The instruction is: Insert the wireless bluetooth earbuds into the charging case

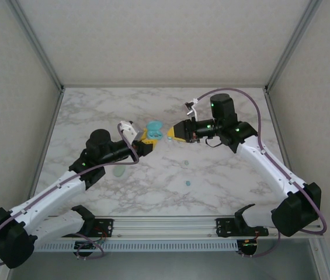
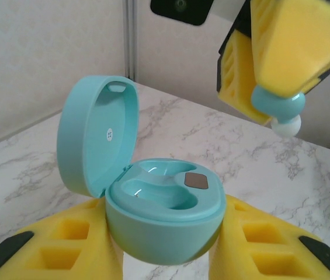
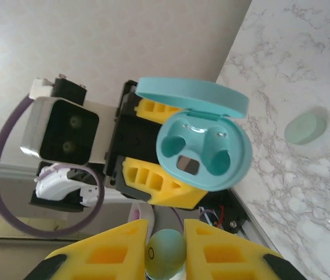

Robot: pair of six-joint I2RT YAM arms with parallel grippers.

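Earbud (image 2: 278,104) just right of case (image 2: 165,204)

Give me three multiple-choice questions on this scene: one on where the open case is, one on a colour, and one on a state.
1. Where is the open charging case?
A) lying on the table
B) held in the left gripper
C) on the rail by the arm bases

2. What colour is the earbud in the right gripper?
A) teal with a whitish tip
B) black
C) red

3. What state are the case's two sockets in?
A) both empty
B) both filled
C) covered by a shut lid

Answers:
1 B: in the left wrist view, yellow fingers flank its base.
2 A: the left wrist view shows the teal body and pale tip.
3 A: the right wrist view shows two bare recesses under the raised lid.
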